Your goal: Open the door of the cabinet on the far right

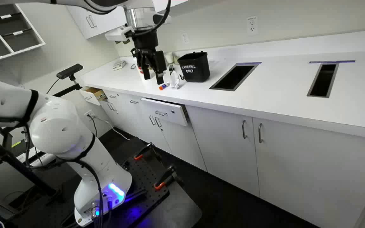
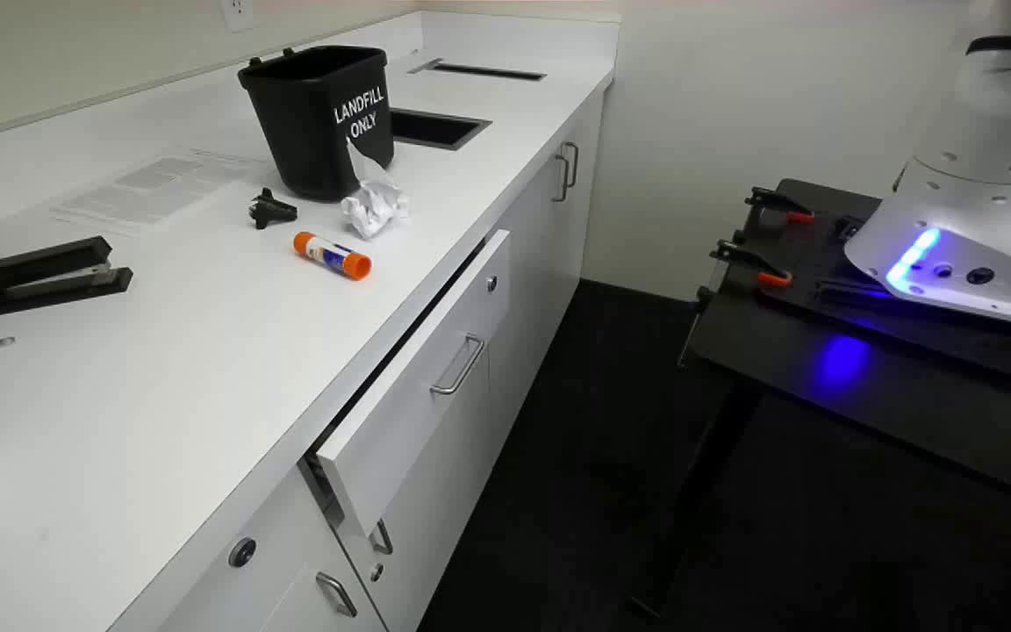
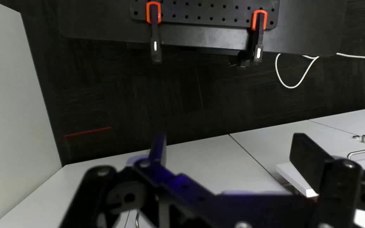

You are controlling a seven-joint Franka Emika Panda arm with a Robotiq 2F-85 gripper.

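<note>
"Gripper [image 1: 153, 76], one: its entry?"

"Black; you see it left of the bin [image 1: 198, 71] in an exterior view. In your wrist view its fingers [image 3: 309, 161] stand well apart."

"Continue."

"Glue stick [image 1: 164, 86], orange-capped: left of the bin, near. Drawer [image 1: 168, 109], white, partly out: left of the bin and lower. Crumpled paper [image 1: 175, 80], white: just beside the bin. Bin, black, upright: lettered LANDFILL ONLY. Cutout [image 1: 234, 77], dark: just right of the bin."

"And the door [image 1: 312, 171]?"

"Your door, white slab, sits flush on the cabinet [image 1: 266, 167]: well right of the bin and lower. Handle [image 1: 259, 133], silver, vertical: along its edge nearer the bin."
</note>
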